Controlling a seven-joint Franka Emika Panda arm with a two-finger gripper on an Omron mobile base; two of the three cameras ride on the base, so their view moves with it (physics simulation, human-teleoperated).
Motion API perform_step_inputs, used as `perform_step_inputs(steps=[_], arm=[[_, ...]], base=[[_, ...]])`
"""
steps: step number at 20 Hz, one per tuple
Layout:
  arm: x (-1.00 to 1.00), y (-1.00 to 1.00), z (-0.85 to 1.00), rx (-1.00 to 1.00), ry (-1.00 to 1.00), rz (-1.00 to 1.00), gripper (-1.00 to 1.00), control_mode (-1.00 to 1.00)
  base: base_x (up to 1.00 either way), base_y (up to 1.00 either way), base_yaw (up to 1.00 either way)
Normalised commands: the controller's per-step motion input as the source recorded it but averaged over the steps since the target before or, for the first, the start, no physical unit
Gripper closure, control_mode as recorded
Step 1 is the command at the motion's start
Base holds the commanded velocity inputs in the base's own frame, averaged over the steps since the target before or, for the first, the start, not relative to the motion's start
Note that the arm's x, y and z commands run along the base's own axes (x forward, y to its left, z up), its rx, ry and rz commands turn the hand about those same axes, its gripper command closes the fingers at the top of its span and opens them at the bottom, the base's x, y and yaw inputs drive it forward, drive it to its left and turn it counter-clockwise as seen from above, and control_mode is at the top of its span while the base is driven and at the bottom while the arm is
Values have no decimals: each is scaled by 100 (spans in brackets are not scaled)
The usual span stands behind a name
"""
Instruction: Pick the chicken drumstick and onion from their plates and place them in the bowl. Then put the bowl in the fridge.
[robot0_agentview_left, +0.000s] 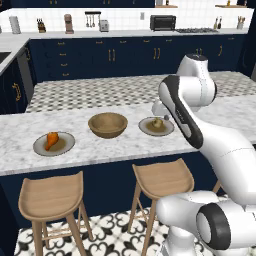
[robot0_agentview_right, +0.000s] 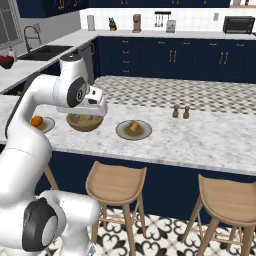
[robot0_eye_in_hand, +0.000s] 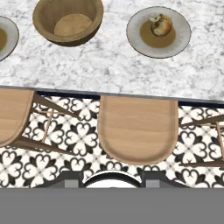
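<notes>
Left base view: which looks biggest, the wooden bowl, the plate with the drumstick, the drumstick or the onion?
1. Round light-brown wooden bowl and flat grey-beige plate under the drumstick: about equally wide, and the plate is nearer the camera, so unsure.
2. Orange-brown chicken drumstick.
3. Pale yellowish round onion, though it sits farther away.

- You look straight down on the marble counter (robot0_eye_in_hand: 109, 65), its edge running across the middle.
- The wooden bowl (robot0_eye_in_hand: 68, 20) sits at upper left, apparently empty.
- The onion (robot0_eye_in_hand: 161, 25) lies on its plate (robot0_eye_in_hand: 135, 33), well right of the bowl.
- Below the edge stands a wooden stool (robot0_eye_in_hand: 138, 129) on patterned floor tiles (robot0_eye_in_hand: 78, 140).
</notes>
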Motion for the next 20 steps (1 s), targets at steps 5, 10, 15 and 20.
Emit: perform_step_inputs(steps=[5, 10, 15, 20], arm=[[-63, -8, -25, -1, -3, 0, -100, -100], [42, -75, -57, 3, -2, 3, -100, -100], [99, -69, -5, 9, 9, 0, -100, -100], [100, -5, -18, 0, 17, -1, -100, -100]], base=[[0, 0, 0], [0, 0, 0], [0, 0, 0], [0, 0, 0]])
